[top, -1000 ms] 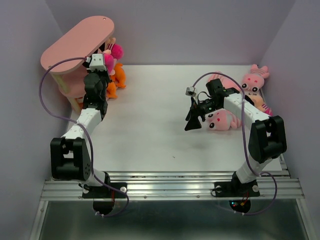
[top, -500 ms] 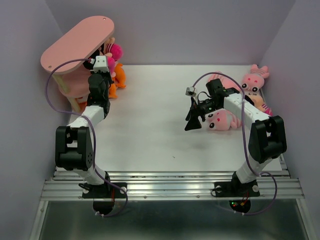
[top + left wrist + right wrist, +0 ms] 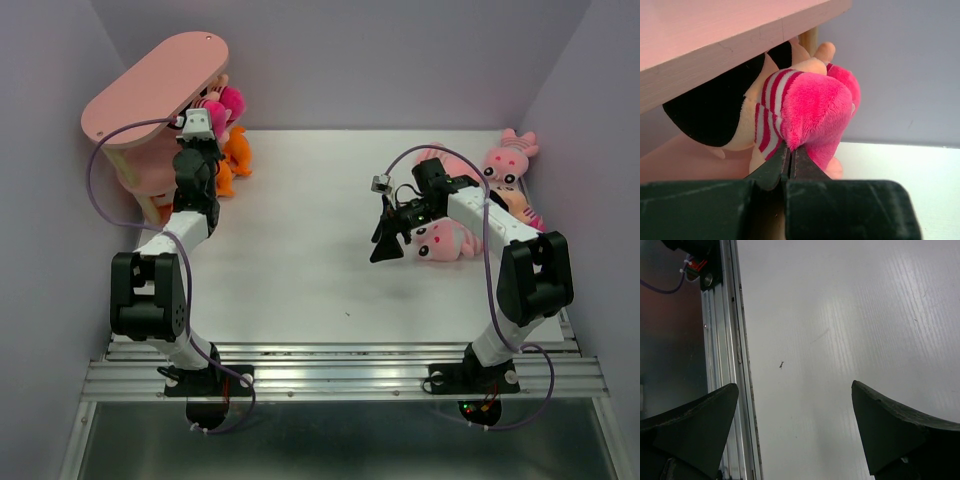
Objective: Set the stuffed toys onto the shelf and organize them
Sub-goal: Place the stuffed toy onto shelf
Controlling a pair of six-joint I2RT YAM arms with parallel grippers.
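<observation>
White table (image 3: pixel 300 200); left jaws pinch doll (image 3: pixel 810 105) under shelf (image 3: pixel 715 35) — right jaws open.

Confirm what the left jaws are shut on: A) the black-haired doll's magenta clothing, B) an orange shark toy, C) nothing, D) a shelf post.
A: the left wrist view shows the left jaws pinching the magenta plush of the black-haired doll under the pink shelf.

- The left arm (image 3: pixel 185 230) stretches toward the table's (image 3: pixel 300 280) far left corner. The left gripper (image 3: pixel 790 152) has its jaws pressed together.
- The right arm (image 3: pixel 480 220) bends inward from the right edge. The right gripper (image 3: pixel 381 248) hangs over the table's middle, tilted downward, jaws spread wide.
</observation>
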